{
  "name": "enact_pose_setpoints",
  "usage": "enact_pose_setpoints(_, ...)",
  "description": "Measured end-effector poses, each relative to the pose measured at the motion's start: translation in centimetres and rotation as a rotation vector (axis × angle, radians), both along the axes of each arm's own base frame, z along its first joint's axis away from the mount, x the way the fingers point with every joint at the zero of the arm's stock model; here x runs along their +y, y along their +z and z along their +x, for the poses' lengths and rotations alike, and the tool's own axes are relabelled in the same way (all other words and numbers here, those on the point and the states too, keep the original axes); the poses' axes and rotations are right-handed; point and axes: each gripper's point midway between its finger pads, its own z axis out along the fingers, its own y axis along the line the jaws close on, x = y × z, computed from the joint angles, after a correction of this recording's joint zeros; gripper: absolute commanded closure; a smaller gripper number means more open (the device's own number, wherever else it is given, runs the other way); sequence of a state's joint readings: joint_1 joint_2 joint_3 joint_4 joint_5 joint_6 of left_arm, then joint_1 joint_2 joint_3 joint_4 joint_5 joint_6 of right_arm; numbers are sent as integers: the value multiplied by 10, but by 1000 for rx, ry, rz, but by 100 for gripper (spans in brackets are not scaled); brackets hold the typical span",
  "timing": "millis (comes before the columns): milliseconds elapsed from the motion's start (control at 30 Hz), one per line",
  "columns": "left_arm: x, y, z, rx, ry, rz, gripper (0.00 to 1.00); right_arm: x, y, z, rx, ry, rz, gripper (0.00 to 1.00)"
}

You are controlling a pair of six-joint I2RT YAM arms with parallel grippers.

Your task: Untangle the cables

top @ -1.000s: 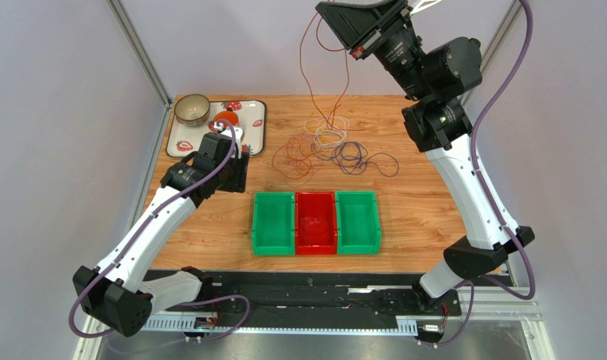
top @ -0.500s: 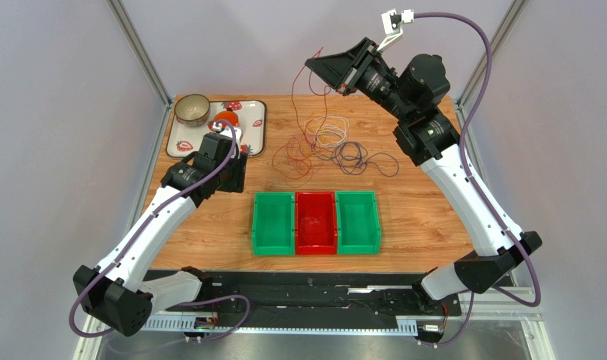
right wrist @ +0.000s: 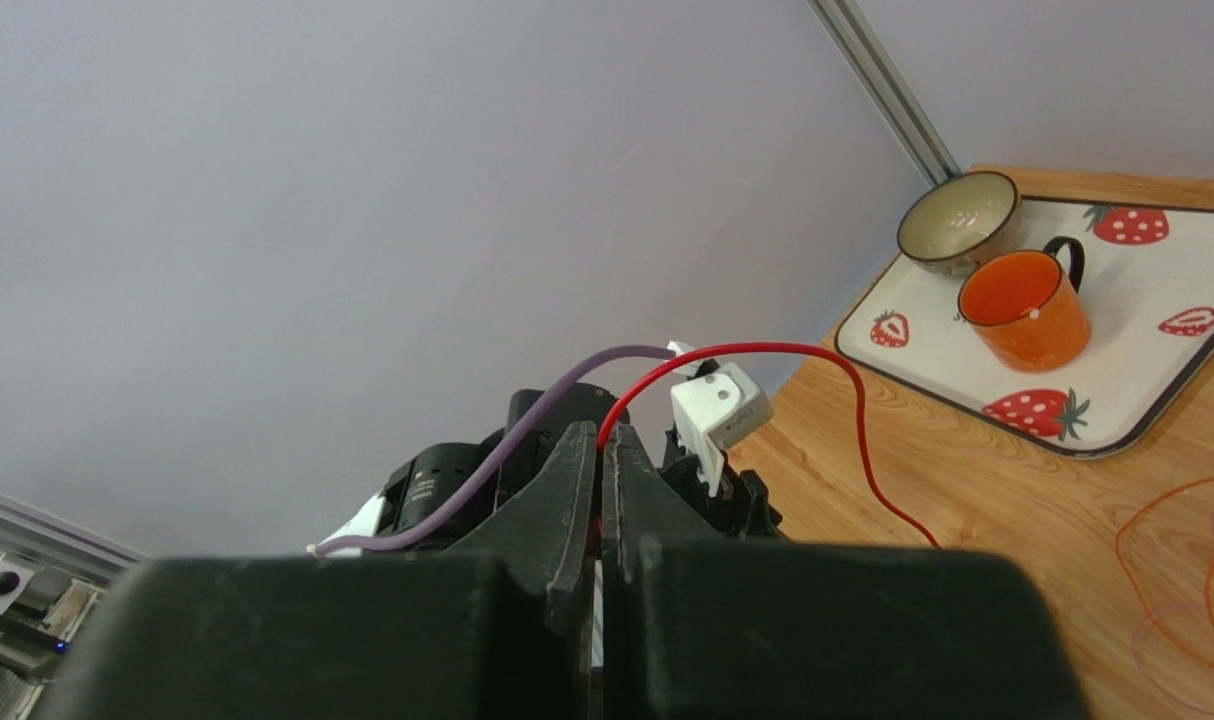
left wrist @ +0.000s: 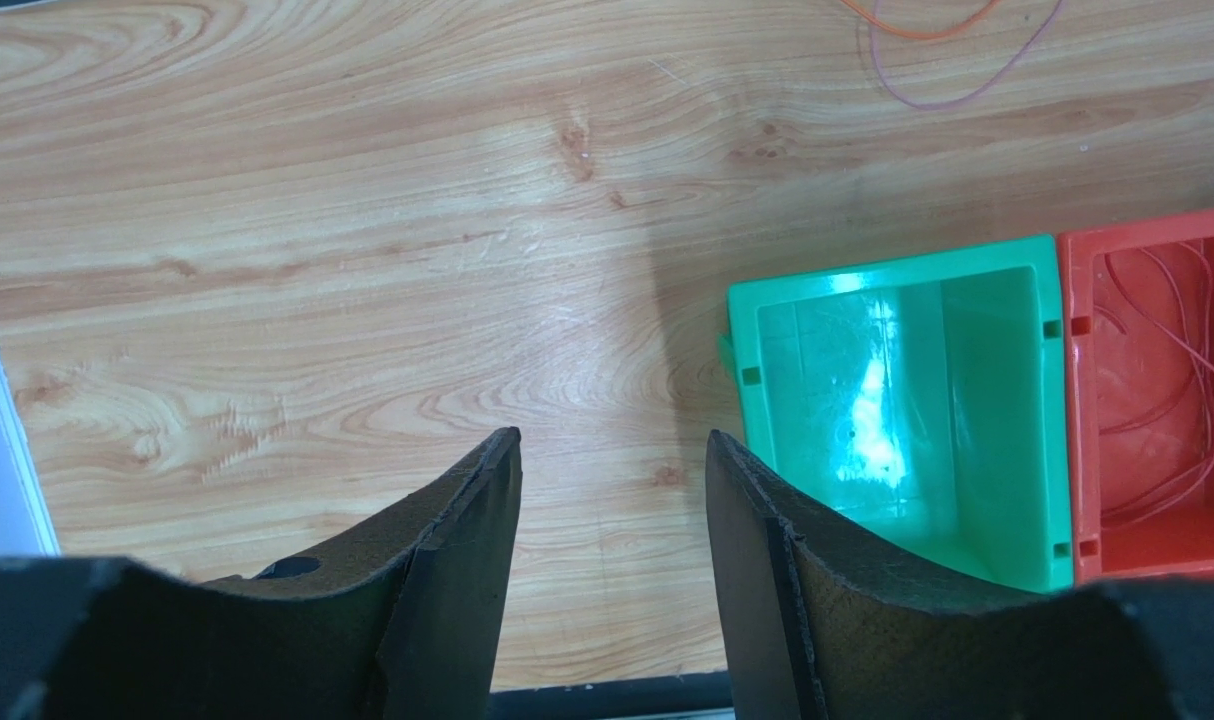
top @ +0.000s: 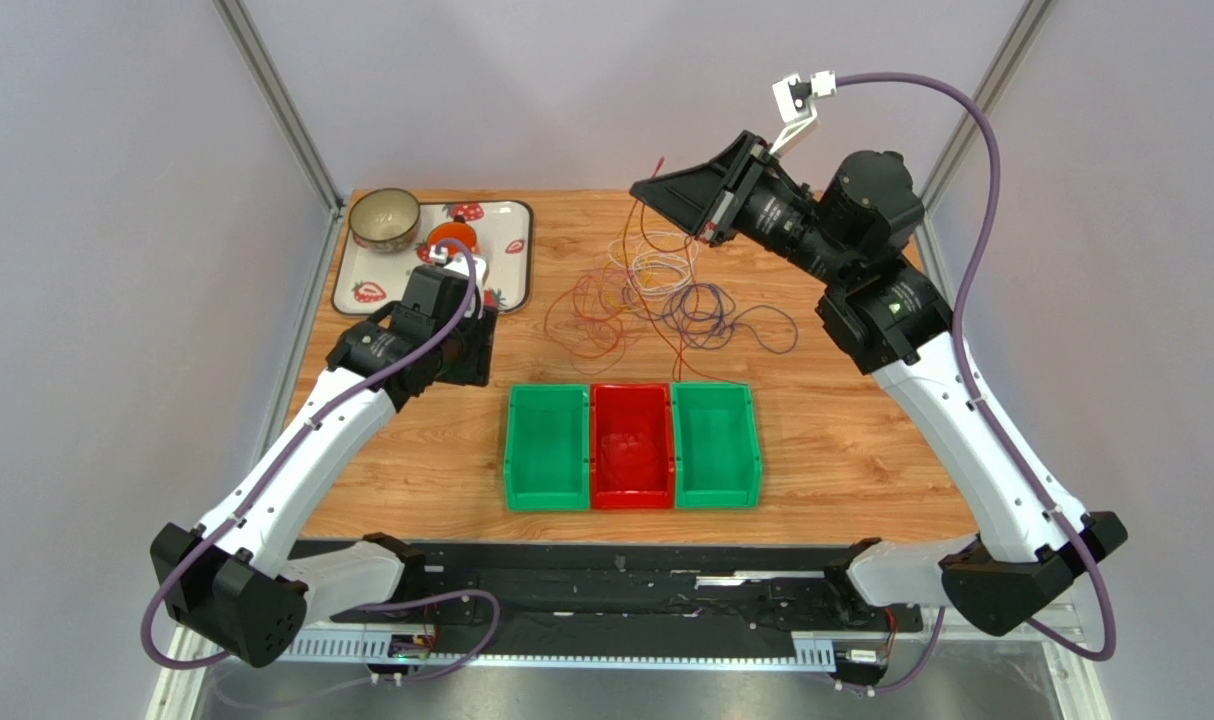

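Observation:
The cables lie in a loose tangle at the back middle of the table: orange-red loops, dark purple loops and whitish ones. My right gripper hangs above the heap, shut on a red cable that runs from between its fingertips down toward the tangle. My left gripper is open and holds nothing; it hovers over bare wood left of the bins, with its fingers pointing at the table. A thin orange-red cable lies in the red bin.
Three bins stand in a row at the front middle: green, red, green. A strawberry tray at the back left carries a bowl and an orange mug. Cage posts rise at both back corners.
My right arm has come down and forward from high above the table, and the red cable came with it and hangs shorter now. The left arm has stayed where it was.

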State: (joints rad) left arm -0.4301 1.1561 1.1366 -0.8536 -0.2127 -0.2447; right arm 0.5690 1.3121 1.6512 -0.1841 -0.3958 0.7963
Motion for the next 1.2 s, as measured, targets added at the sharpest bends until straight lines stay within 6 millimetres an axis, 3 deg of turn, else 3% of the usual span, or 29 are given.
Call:
enact_pose_setpoints(200,-16,0,-5,27,-54,-75,39,-6,-30,-11,68,4,-42,100)
enact_pose_setpoints(367,-38,11,-9,32,-111,-188,34,-11,-38,-22,93,13,-45,100)
enact_pose_setpoints(500,-58,36,-9,3,-166,-290,30,-11,-40,-28,102,28,-40,100)
enact_pose_setpoints(633,-66,79,0,-93,-190,-344,17,-6,-43,-30,117,58,-42,100)
enact_pose_setpoints(800,-55,131,14,-248,-145,-341,8,-2,-47,-32,131,82,-47,100)
enact_pose_setpoints(933,-36,150,27,-332,-62,-304,6,2,-48,-36,136,98,-50,100)
enact_pose_setpoints(1067,-9,143,39,-368,52,-258,3,8,-49,-46,137,133,-56,100)
enact_pose_setpoints(1200,18,113,38,-356,153,-249,1,14,-55,-55,150,164,-76,100)
